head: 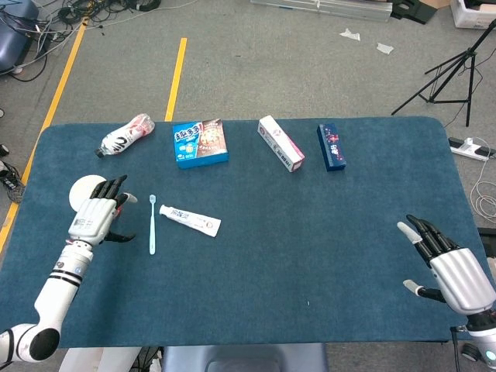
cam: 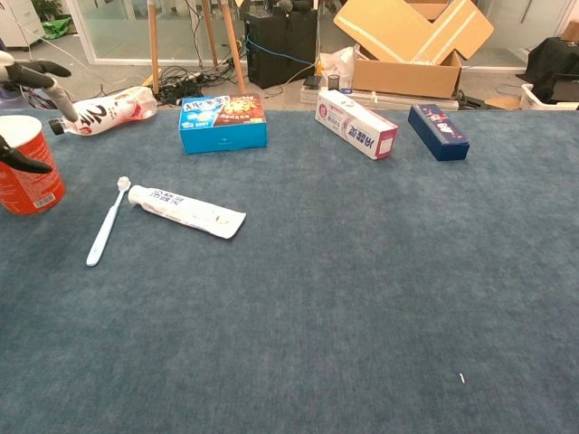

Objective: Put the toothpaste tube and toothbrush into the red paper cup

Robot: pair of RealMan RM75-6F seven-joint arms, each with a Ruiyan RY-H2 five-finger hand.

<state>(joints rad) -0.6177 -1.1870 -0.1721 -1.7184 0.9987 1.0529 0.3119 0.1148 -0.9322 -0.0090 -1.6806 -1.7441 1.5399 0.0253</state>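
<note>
The red paper cup [cam: 27, 172] stands upright at the left of the blue table; in the head view only part of its white rim [head: 82, 190] shows. My left hand [head: 97, 218] hovers over the cup with fingers spread. Its fingers [cam: 36, 74] are above the rim and the thumb is in front of the cup wall, holding nothing. A light blue toothbrush [head: 152, 225] lies just right of the cup. The white toothpaste tube [head: 191, 221] lies flat beside the brush. My right hand [head: 453, 267] is open and empty at the near right corner.
Along the far side lie a plastic bottle [head: 125, 135], a blue snack box [head: 200, 143], a white-pink carton [head: 280, 143] and a dark blue box [head: 331, 146]. The table's left edge [head: 23, 194] runs close to the cup.
</note>
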